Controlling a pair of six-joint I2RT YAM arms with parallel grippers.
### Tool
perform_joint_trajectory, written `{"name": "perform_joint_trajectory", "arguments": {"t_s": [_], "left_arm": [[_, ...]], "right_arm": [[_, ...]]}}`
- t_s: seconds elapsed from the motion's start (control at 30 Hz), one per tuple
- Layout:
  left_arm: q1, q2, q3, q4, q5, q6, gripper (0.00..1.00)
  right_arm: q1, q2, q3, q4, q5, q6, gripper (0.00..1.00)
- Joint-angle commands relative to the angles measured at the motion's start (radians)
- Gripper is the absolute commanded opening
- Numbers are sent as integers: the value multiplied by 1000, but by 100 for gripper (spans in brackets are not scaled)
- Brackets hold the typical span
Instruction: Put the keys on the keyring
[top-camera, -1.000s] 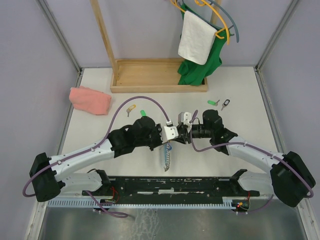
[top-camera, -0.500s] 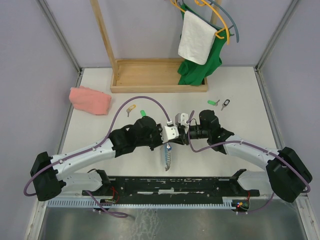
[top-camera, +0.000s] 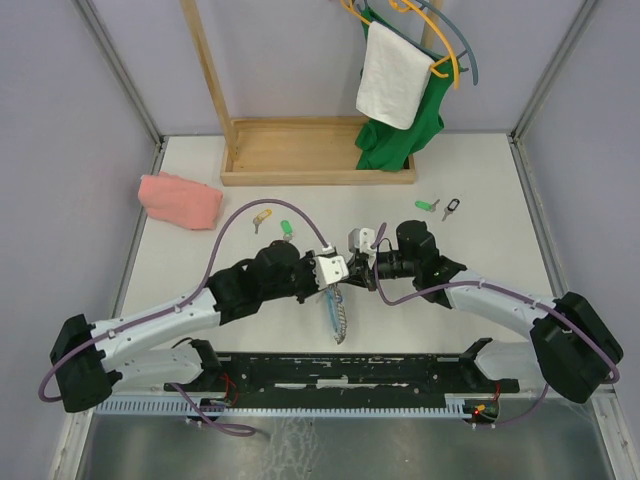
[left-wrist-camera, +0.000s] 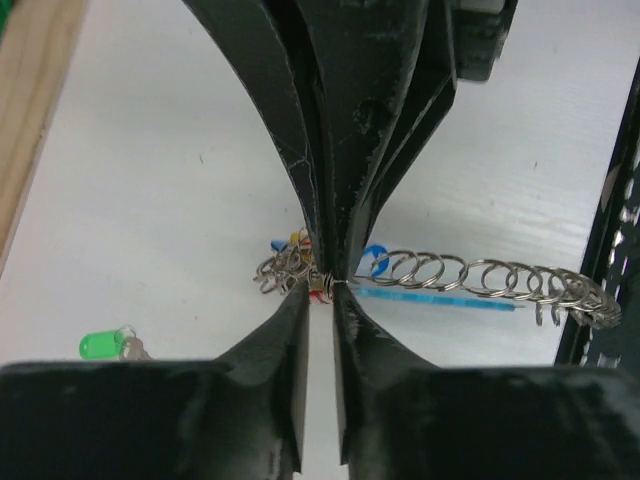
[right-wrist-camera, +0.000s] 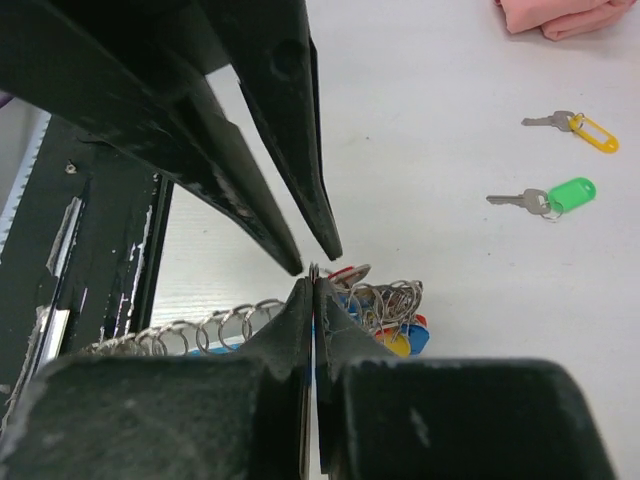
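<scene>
The keyring (top-camera: 336, 315), with a grey chain of rings (left-wrist-camera: 480, 278), a light-blue piece (left-wrist-camera: 440, 299) and coloured tags (right-wrist-camera: 395, 322), lies between the arms. My left gripper (left-wrist-camera: 326, 287) and right gripper (right-wrist-camera: 313, 284) meet tip to tip just above its bunched end. The left jaws are slightly open and empty, by a small split ring with a red tag (left-wrist-camera: 319, 294) under it, the red-tagged key. The right jaws are shut on a thin metal ring of the keyring. In the top view the left gripper (top-camera: 333, 270) and right gripper (top-camera: 352, 262) touch.
Loose keys lie behind: a yellow-tagged one (top-camera: 262, 218), a green-tagged one (top-camera: 285, 227), another green-tagged one (top-camera: 426, 206) and a plain one (top-camera: 452, 208). A pink cloth (top-camera: 180, 200) is at the left. A wooden stand (top-camera: 318, 150) and hanging clothes (top-camera: 398, 90) are at the back.
Both grippers have hardly moved, still tip to tip. The left arm's elbow has swung down and left. The keyring's chain has stayed below them.
</scene>
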Motion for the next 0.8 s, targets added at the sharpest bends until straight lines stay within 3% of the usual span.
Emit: {"name": "perform_joint_trajectory", "arguments": {"t_s": [0.0,0.33,0.5,0.77], "left_arm": [[-2,-126,-89,260,3,-35,28],[36,-300,-443,744,8,-87,44],[69,-249,-536,911,34,-70,46],[155,-148,-562,1100,222,-108,46]], "right_arm": [[-5,-43,11,93,10,-21,1],[-23,-133,25,-11,27,-105,1],[-23,-148,12,11,27,-107,1],[-25,-155,15,-20,26,-123,1]]}}
